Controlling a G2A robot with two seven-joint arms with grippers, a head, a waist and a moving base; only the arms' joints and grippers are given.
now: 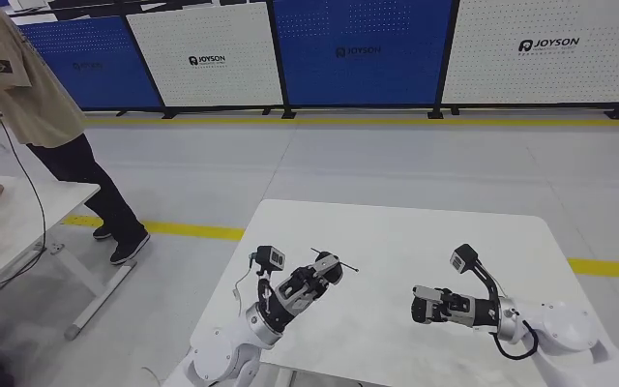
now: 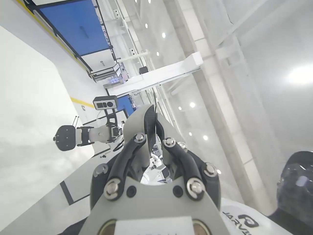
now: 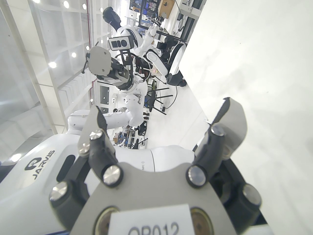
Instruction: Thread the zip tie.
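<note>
Zip tie [image 1: 348, 266]: a thin black strip clenched in the left gripper [image 1: 327, 268], held above the white tabletop [image 1: 406, 227], with a short end sticking out on either side of the jaws in the top view. The left wrist view shows those jaws pressed together on the strip [image 2: 154, 121], so its gripped part is hidden and a hair-thin length rises past the fingertips. Which end carries the head cannot be made out. The left gripper hangs over the tabletop's left part, not far in from the left edge. The right gripper [image 1: 422, 304] sits over the right half, well apart from the tie, its jaws released and spread wide in its own wrist view [image 3: 162, 116]. A broad stretch of tabletop lies between the two grippers and runs on to the far edge. The near edge is cut off by the arms and the bottom of the top view.
</note>
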